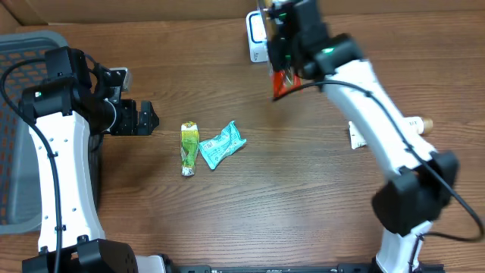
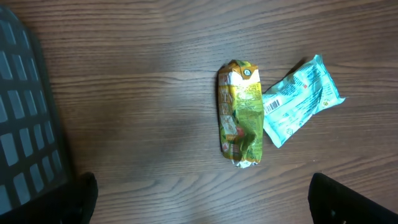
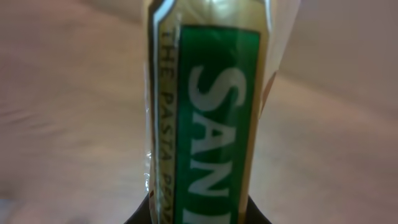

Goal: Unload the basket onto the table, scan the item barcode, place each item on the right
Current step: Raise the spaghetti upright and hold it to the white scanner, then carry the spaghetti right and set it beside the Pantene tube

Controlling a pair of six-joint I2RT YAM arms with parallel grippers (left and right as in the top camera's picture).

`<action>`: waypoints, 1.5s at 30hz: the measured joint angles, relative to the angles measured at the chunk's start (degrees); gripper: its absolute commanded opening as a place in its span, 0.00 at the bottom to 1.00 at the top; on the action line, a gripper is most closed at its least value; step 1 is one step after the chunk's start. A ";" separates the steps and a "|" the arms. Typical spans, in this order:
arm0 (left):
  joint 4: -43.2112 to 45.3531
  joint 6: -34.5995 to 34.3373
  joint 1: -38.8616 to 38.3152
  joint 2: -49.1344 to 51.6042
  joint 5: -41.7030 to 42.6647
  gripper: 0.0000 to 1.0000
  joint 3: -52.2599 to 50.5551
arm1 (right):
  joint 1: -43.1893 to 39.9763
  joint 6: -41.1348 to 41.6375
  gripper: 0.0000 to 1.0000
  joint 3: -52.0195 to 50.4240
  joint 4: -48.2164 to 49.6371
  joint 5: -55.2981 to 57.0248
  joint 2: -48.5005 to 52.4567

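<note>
- Where the two arms reach over it, the desk [image 1: 288,189] is a flat brown sheet of wood grain, matte, with streaks running left to right.
- A grey plastic basket [image 1: 19,114] with a gridded, slotted wall stands at the left edge, just beside the left arm.
- The right gripper [image 1: 286,67] is at the far side of the desk and clamped on a pasta packet [image 1: 282,85].
- The packet is lifted off the desk and sits just beside a white scanner [image 1: 256,34], a small boxy unit with rounded corners.
- In the right wrist view the pasta packet [image 3: 205,124] is glossy film, gold at the edges, with a green panel and white letters.
- Its long axis runs up and down that frame, and the lettering reads down its length. From overhead, its red-orange end points toward the near side of the desk.
- The left gripper [image 1: 142,118] is spread wide and holds nothing. It sits raised at the left, its dark fingertips [image 2: 348,199] well apart from the loose packets.
- A crumpled green-yellow packet [image 2: 240,115] lies mid-desk. It is a narrow oblong with flat ends.
- Touching its right side is a teal packet [image 2: 301,99], a wrinkled pillow shape lying tilted, with a barcode [image 2: 272,106] facing up.
- A white tube with a tan cap lies by the right arm.
</note>
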 measured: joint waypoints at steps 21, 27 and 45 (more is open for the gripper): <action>-0.02 -0.02 0.00 0.00 0.00 1.00 0.00 | 0.20 -33.07 0.04 -0.46 27.04 33.70 23.28; 0.00 -0.02 0.00 0.00 0.02 0.99 0.00 | 0.20 -34.23 0.04 -0.46 26.99 36.15 23.28; 0.00 -0.02 0.00 0.00 0.02 1.00 0.00 | 2.60 -24.00 0.03 -0.72 10.03 37.13 19.37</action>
